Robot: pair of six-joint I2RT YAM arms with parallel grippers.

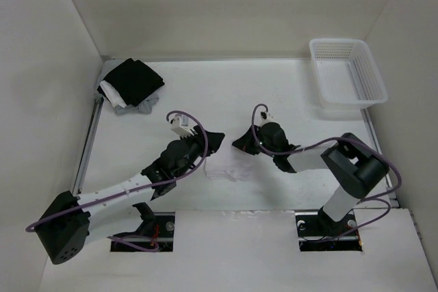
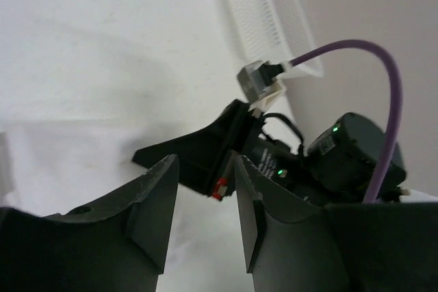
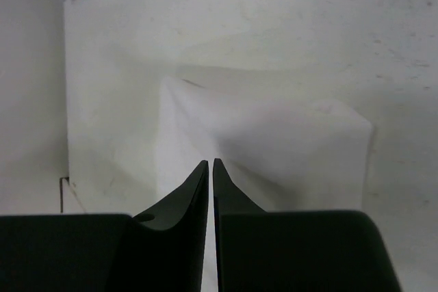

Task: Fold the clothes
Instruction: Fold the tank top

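Top external shows us the clothes folded small on the surface beside our claws: left claw part open, right claw narrowed to a thin slit.

Plain white on the garment, no print at all, and it barely shows against the white table. Far left, the clothes pile is black on top with white and grey at its near edge. Far right, the basket is white with a fine mesh pattern. The left gripper and right gripper are black, and the cables are purple.
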